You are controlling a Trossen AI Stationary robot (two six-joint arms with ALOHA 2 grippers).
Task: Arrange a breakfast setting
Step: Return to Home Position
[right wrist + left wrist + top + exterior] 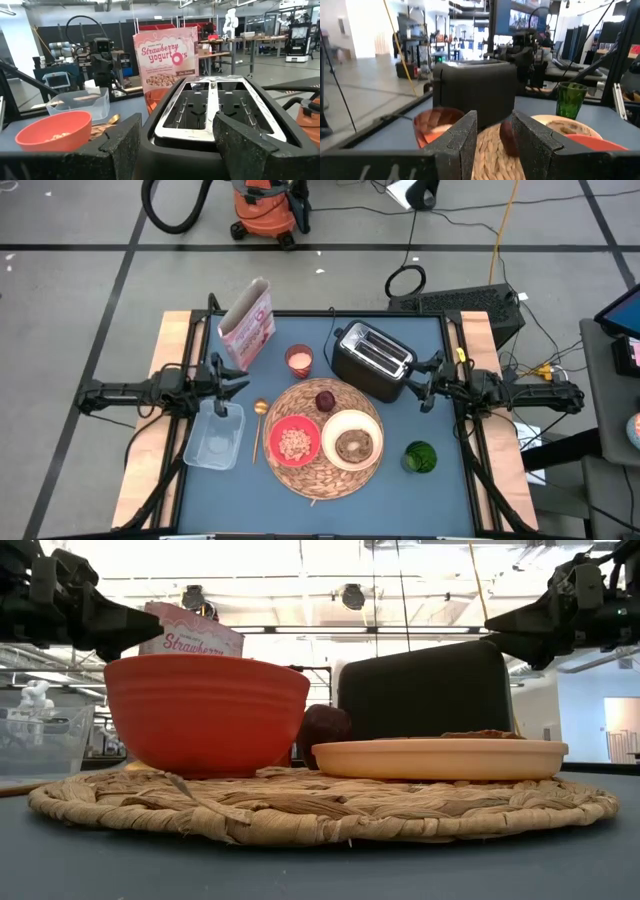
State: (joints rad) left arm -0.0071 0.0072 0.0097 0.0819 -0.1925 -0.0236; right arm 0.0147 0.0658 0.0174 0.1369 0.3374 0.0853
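Breakfast things sit gathered at the middle of the blue table (445, 500). The large round woven straw mat (330, 478) lies flat there. On it you have the small red bowl (294, 442) on the left arm's side, with pale cereal pieces inside. The cream round plate (372, 424) sits on the right arm's side, and the two rims are touching or very nearly so. The browned round toast (354, 446) lies flat in the middle of the plate. The dark red fruit (326, 400) rests on the mat behind the bowl and plate, on the side toward the black toaster (372, 360). In the low view it peeks out between them. The slim gold spoon (257, 435) lies on the bare table just beside the mat's edge on the left arm's side, between the mat and the clear bin (215, 440).

Your left gripper (232, 377) hangs above the table near the cereal box (247, 325), over the bin's far end — its fingers are apart and hold nothing. Your right gripper (418, 387) hangs just beside the toaster on the opposite side, also spread and empty. A green cup (420, 457) stands on the table beside the mat, on the right arm's side.
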